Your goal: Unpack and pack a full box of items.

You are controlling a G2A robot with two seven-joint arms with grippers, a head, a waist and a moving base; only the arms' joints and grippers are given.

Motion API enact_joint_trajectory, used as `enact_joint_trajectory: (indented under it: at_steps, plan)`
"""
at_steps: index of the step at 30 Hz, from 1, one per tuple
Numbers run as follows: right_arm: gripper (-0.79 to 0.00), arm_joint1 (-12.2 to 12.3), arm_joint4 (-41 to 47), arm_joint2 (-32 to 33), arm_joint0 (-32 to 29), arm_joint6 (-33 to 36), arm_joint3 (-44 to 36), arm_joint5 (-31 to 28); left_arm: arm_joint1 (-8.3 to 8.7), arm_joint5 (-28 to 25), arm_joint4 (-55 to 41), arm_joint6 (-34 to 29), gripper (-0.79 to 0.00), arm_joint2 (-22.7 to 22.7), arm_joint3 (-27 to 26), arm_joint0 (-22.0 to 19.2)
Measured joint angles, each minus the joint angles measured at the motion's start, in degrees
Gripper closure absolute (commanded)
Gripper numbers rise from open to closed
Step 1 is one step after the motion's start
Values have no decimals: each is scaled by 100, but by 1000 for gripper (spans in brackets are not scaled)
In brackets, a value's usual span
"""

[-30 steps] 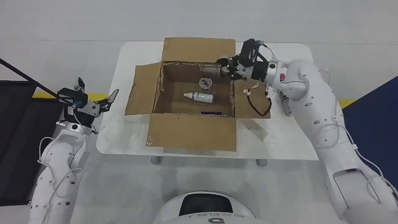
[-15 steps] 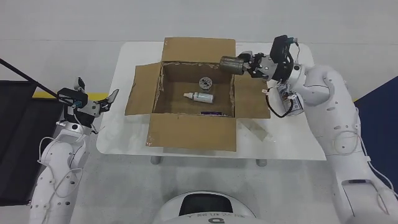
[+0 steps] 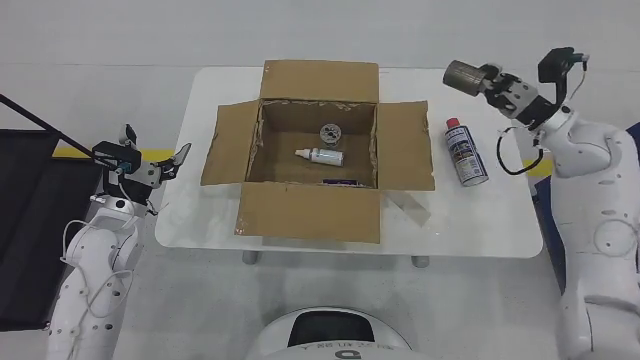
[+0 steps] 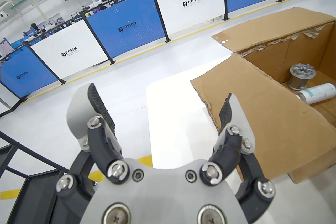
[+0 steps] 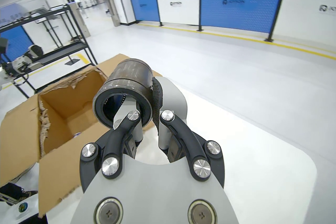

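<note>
An open cardboard box (image 3: pixel 309 209) stands mid-table with its flaps spread. Inside lie a white bottle (image 3: pixel 322 156), a small metal spool (image 3: pixel 329 133) and a dark flat item (image 3: pixel 341 180). My right gripper (image 3: pixel 481 81) hangs above the table's far right corner, shut on a dark metal cylinder (image 3: pixel 462 74); the right wrist view has that hollow cylinder (image 5: pixel 126 93) between the fingers, with the box (image 5: pixel 34 114) behind it. My left gripper (image 3: pixel 157 165) stays off the table's left edge, open and empty (image 4: pixel 162 107), pointing past the box (image 4: pixel 265 114) toward the far side.
A spray can (image 3: pixel 465 152) lies on the table right of the box. A clear plastic wrapper (image 3: pixel 412 206) rests near the box's front right corner. A black rack (image 3: pixel 30 220) stands left of the table.
My right gripper has carried the metal cylinder up out of the box and rightward past the right flap, uncovering the spray can. The left arm has not moved.
</note>
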Motion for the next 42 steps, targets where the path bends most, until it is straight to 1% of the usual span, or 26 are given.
enact_joint_trajectory:
  at_steps: [2, 5, 7, 18, 20, 23, 24, 26, 31, 33, 35, 40, 42]
  plan:
    - [0, 64, -23, 160, 51, 251, 181, 76, 0, 0, 0, 0, -785, 0, 0, 0]
    - [0, 153, -193, 328, 214, 617, 425, 342, 0, 0, 0, 0, -785, 0, 0, 0]
    - [0, 168, -200, 361, 270, 652, 467, 438, 0, 0, 0, 0, -785, 0, 0, 0]
    - [0, 167, -222, 350, 246, 633, 433, 450, 0, 0, 0, 0, -785, 0, 0, 0]
    - [0, 177, -350, 327, 200, 678, 391, 638, 0, 0, 0, 0, -785, 0, 0, 0]
    - [0, 228, -308, 389, 389, 1183, 654, 1284, 0, 0, 0, 0, -785, 0, 0, 0]
    - [0, 257, -355, 409, 506, 1457, 769, 1523, 0, 0, 0, 0, -785, 0, 0, 0]
    - [0, 313, -668, 408, 657, 1808, 884, 1836, 0, 0, 0, 0, -785, 0, 0, 0]
    - [0, 399, -1855, -17, 1125, 2870, 1194, 2376, 0, 0, 0, 0, -785, 0, 0, 0]
    - [0, 380, -2326, -285, 1316, 2949, 1340, 2751, 0, 0, 0, 0, -785, 0, 0, 0]
    - [0, 361, -2617, -496, 1445, 2930, 1502, 2915, 0, 0, 0, 0, -785, 0, 0, 0]
    - [0, 299, -3124, -1028, 1748, 3127, 1966, 2883, 0, 0, 0, 0, -785, 0, 0, 0]
    - [0, 247, -3308, -1279, 1846, 3167, 2119, 2974, 0, 0, 0, 0, -785, 0, 0, 0]
